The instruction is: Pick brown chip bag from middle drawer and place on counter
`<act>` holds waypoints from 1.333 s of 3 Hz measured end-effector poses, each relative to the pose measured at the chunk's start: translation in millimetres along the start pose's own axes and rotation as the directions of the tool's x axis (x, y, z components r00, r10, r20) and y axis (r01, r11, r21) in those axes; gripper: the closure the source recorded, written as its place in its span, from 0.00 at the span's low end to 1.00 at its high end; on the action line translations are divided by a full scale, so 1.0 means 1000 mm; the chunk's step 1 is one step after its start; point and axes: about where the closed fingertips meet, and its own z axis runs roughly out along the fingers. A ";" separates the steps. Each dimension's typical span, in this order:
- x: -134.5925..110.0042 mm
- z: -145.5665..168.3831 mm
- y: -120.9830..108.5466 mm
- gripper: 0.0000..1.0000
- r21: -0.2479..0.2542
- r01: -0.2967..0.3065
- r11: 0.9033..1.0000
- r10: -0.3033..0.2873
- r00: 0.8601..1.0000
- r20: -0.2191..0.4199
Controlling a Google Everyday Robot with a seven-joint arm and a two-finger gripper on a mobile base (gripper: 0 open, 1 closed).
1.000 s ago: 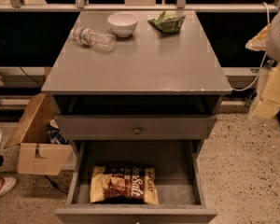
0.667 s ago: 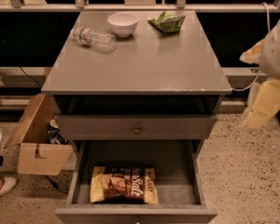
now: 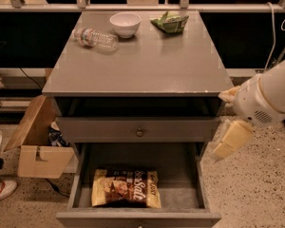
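Note:
The brown chip bag (image 3: 127, 188) lies flat in the open middle drawer (image 3: 199, 194), towards its front left. Above it is a shut drawer front with a small knob (image 3: 139, 132). The counter (image 3: 147, 61) is the grey top of the cabinet. My gripper (image 3: 230, 139) hangs on the white arm at the right, beside the cabinet's right edge at about the height of the shut drawer front. It is above and to the right of the open drawer and holds nothing that I can see.
On the counter lie a plastic bottle (image 3: 95, 37), a white bowl (image 3: 125, 23) and a green bag (image 3: 169, 22), all at the back. A cardboard box (image 3: 35, 148) stands on the floor to the left. A shoe (image 3: 0, 189) shows at the left edge.
My arm has moved left and down, closer to the cabinet's right side. The chip bag and the things on the counter have not moved.

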 end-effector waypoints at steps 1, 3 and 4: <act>-0.005 0.039 0.012 0.00 -0.029 -0.036 0.999 0.039 0.994 0.102; -0.002 0.082 0.021 0.00 -0.062 -0.023 0.998 0.030 0.994 0.107; 0.005 0.143 0.034 0.00 -0.098 -0.034 0.995 0.046 0.991 0.126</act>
